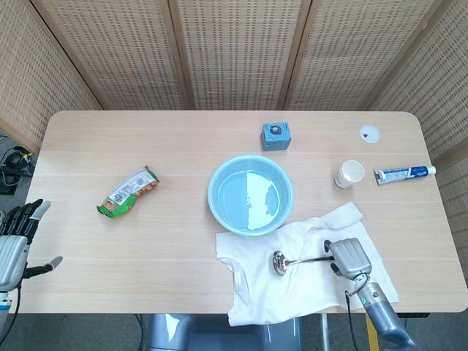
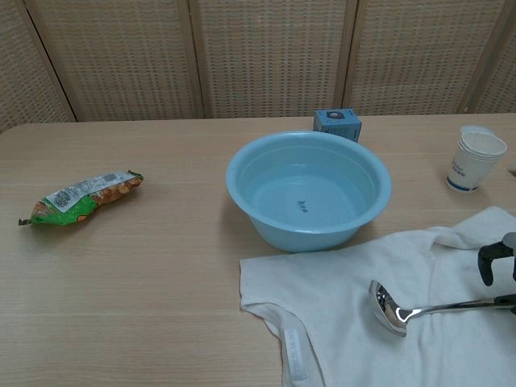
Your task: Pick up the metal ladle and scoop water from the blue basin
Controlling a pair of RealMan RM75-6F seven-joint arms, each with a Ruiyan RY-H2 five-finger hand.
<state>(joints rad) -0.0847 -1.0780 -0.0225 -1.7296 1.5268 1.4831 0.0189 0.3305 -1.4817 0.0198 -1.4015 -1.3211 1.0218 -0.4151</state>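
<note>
Lying on rumpled white cloth (image 1: 307, 281), the shiny ladle (image 1: 281, 262); right robot hand (image 1: 348, 259) covers its handle, grip unclear.

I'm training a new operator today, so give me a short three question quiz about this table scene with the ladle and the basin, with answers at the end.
1. True or false: the metal ladle lies on the white cloth.
2. Which robot hand is over the ladle's handle? A) left robot hand B) right robot hand
3. Fill in: the blue basin holds ____.

Key: 1 true. 2 B. 3 water.
</note>
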